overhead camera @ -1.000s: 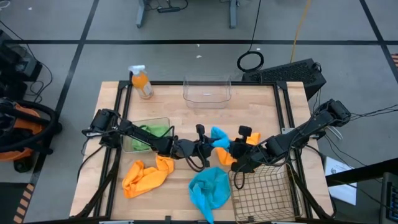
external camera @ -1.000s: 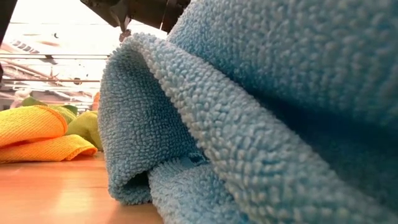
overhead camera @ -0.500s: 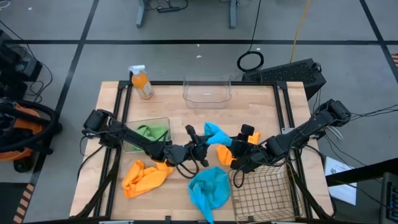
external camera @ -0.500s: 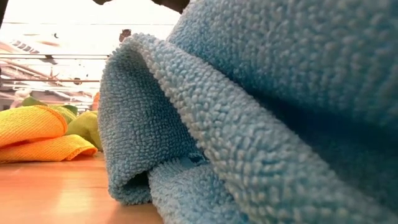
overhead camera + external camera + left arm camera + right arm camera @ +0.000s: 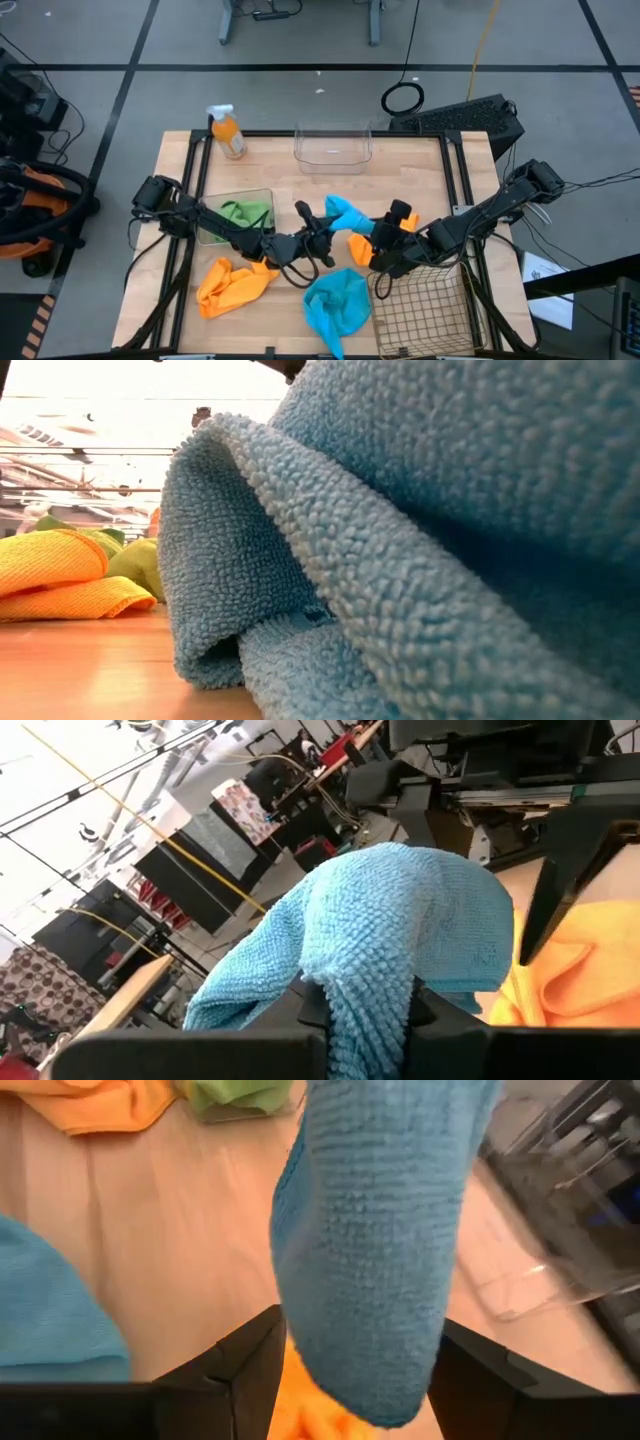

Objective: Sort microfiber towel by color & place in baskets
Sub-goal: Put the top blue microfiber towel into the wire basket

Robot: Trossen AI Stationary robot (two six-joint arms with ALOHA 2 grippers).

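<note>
Blue towel (image 5: 345, 212) lifted above the middle of the tabletop (image 5: 400, 160), pinched at its lower folds by the left hand (image 5: 318, 228), clenched tight on the cloth; in the left wrist view the same towel (image 5: 400, 930) drapes over and hides the fingertips. Right hand (image 5: 385, 240) just beside it on the far side, released, dark fingers (image 5: 235, 1365) spread to either side of the hanging blue cloth (image 5: 375, 1250) without closing on it. Orange towel (image 5: 365, 250) directly beneath, lying on the wood between the two hands and just beside the wire-mesh basket (image 5: 425, 310) at the front right corner. Second blue towel (image 5: 335, 305) crumpled at the front edge, touching the mesh basket's left side and filling most of the low view (image 5: 420, 530). Second orange towel (image 5: 232, 285) bunched at front left, under the left arm. Green towel (image 5: 240, 212) inside the clear tub (image 5: 262, 195) at the left side, partly covered by the left arm. Another clear tub (image 5: 333, 152) at the back centre, nothing visible in it. Orange spray bottle (image 5: 228, 132) upright at the back left corner, well apart from the cloths
</note>
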